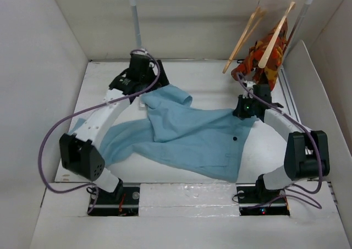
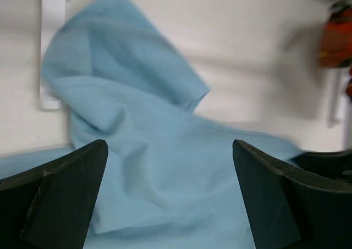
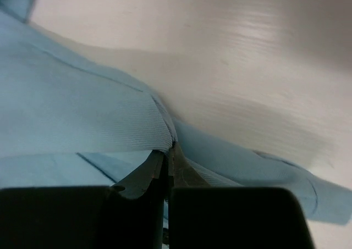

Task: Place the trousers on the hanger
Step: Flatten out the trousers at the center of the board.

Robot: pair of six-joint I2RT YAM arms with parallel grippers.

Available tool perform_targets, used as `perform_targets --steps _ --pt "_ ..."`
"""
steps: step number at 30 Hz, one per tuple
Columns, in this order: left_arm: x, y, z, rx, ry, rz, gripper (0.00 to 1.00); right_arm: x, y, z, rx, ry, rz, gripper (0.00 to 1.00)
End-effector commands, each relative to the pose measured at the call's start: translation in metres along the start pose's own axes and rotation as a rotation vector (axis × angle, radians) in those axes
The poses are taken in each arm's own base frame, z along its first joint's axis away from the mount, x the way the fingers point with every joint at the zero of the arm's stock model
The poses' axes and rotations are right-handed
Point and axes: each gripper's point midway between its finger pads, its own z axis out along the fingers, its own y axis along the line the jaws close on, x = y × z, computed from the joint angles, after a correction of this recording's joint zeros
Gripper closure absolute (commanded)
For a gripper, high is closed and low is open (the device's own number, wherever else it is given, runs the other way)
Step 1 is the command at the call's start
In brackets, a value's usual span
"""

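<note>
Since the trousers (image 1: 187, 133) are barely pinched by the right gripper (image 3: 168, 150), slipping is kinda risked. The left gripper (image 2: 169, 150) is spread wide.

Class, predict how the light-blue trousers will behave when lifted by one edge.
Probably floppy: the trousers lie crumpled in soft folds, so they would likely drape and sag. Likely light, since thin cloth bunches in the shut right pincer.
</note>
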Motion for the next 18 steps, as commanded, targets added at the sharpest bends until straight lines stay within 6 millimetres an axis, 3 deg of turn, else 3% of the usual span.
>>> perform_targets --steps 1,2,3,4,7,8,9,10,11,13,14,18 --pt "0.031 0.008 0.014 -0.009 0.08 0.069 0.06 -0.028 -0.065 -0.038 0.242 -0.069 0.044 1.0" --pt "0.017 0.019 0.016 -0.041 0.01 0.058 0.04 -0.019 -0.077 -0.047 0.285 -0.064 0.073 1.0" --pt "0.009 0.027 0.013 -0.042 -0.026 0.043 0.04 -0.025 -0.082 -0.067 0.321 -0.119 0.083 1.0" --pt "0.008 0.055 0.022 -0.084 -0.024 0.019 0.04 -0.024 -0.097 -0.081 0.367 -0.143 0.115 1.0" --pt "0.013 0.068 0.057 -0.097 0.036 0.031 0.05 -0.019 -0.105 -0.099 0.411 -0.21 0.139 1.0" --pt "0.019 0.074 0.066 -0.125 0.07 0.052 0.05 -0.017 -0.105 -0.099 0.397 -0.21 0.146 1.0" --pt "0.038 0.077 0.09 -0.134 0.132 0.071 0.05 -0.013 -0.103 -0.096 0.38 -0.199 0.146 1.0" --pt "0.036 0.076 0.099 -0.135 0.134 0.071 0.06 -0.007 -0.103 -0.091 0.369 -0.168 0.156 1.0" --pt "0.057 0.072 0.127 -0.104 0.197 0.064 0.06 -0.002 -0.098 -0.085 0.328 -0.136 0.147 1.0" --pt "0.054 0.068 0.136 -0.089 0.19 0.054 0.06 0.001 -0.097 -0.082 0.314 -0.127 0.143 1.0" --pt "0.066 0.071 0.151 -0.089 0.226 0.036 0.06 0.0 -0.09 -0.079 0.286 -0.127 0.13 1.0" --pt "0.078 0.056 0.172 -0.007 0.28 -0.01 0.06 0.006 -0.079 -0.077 0.251 -0.123 0.104 1.0"
